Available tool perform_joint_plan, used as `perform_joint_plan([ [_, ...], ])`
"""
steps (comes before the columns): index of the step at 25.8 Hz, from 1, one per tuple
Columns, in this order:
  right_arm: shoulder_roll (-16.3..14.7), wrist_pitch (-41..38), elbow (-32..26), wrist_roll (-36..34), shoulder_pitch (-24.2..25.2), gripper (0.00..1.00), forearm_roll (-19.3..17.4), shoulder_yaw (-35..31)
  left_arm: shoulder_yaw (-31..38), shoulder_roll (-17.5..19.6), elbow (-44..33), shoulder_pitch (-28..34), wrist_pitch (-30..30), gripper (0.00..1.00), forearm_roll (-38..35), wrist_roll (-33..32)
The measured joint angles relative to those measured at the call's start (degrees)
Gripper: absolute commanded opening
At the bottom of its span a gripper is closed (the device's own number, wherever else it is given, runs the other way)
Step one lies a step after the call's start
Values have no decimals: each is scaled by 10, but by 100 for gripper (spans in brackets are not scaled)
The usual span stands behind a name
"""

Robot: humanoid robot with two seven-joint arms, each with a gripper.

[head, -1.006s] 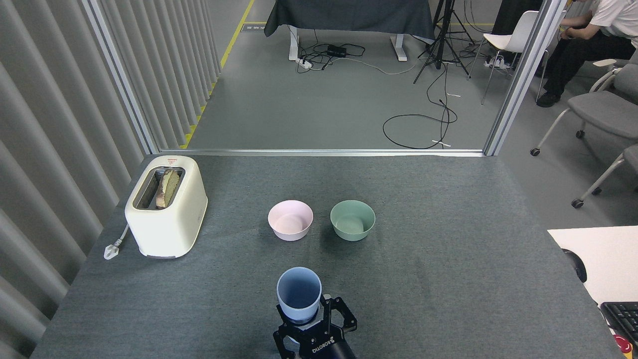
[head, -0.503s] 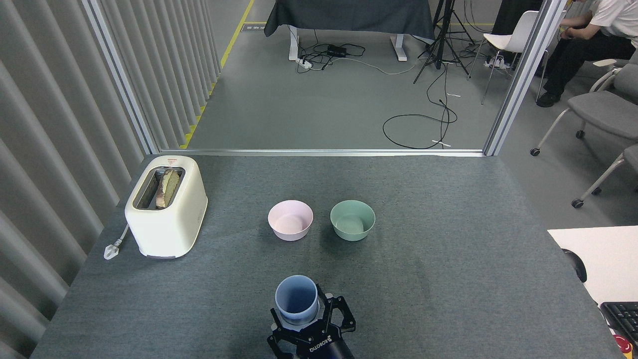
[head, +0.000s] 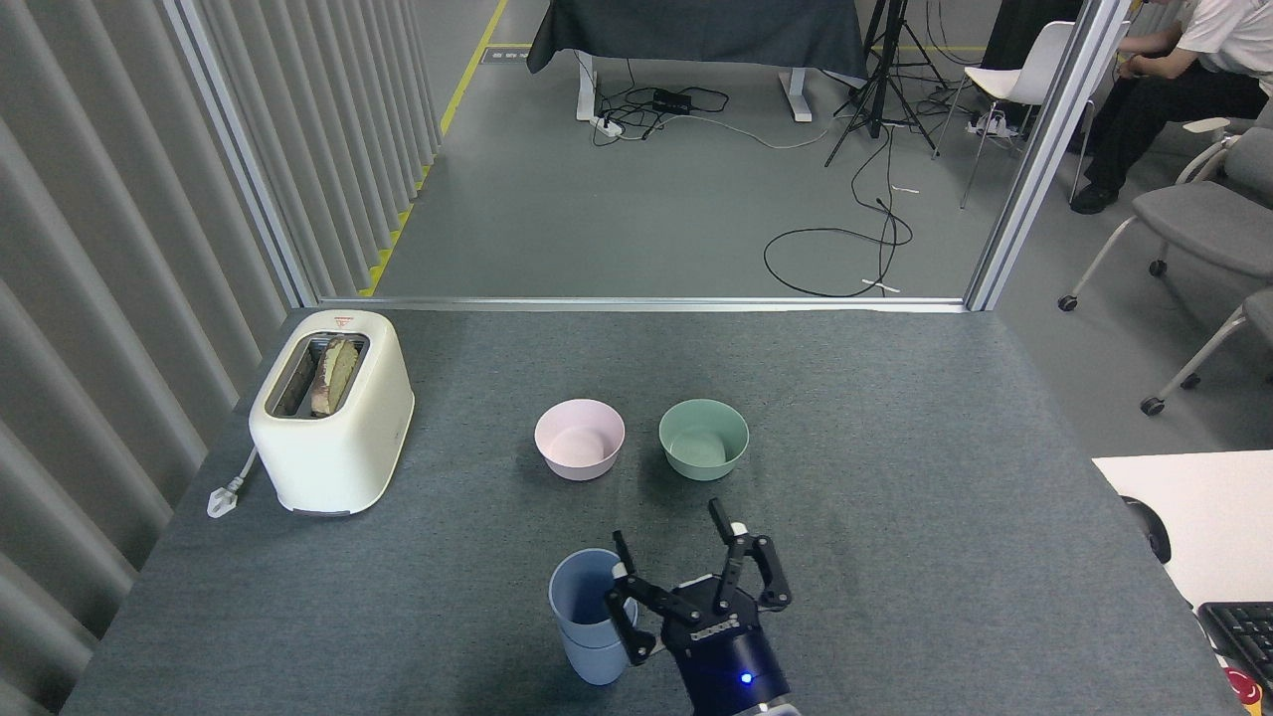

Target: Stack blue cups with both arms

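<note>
Two pale blue cups stand nested on the grey table near its front edge. The upper cup (head: 579, 595) sits inside the lower cup (head: 589, 658), and a seam shows between their rims. My right gripper (head: 671, 542) is just right of the stack, open, its black fingers (head: 736, 552) spread and pointing up and away with nothing between them. One finger stands close beside the stack's right rim. My left gripper is out of view.
A pink bowl (head: 580, 440) and a green bowl (head: 703, 439) sit side by side in the table's middle. A cream toaster (head: 331, 410) with bread in it stands at the left. A white desk (head: 1193, 512) with a keyboard is at the right.
The blue cup held by the gripper came down into the other cup. The gripper let go, opened wide and shifted right of the stack.
</note>
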Motion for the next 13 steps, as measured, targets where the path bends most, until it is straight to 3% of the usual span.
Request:
perform_joint_plan([
  [7,-82,-40,-10,-27,99,100,-73,-114,-1,0,-2,-6,-22,100,0,0],
  [13,-90,-91,-9,-37,189,100,-91,-176,-1,4,-1,-11,-84,100,-1,6],
])
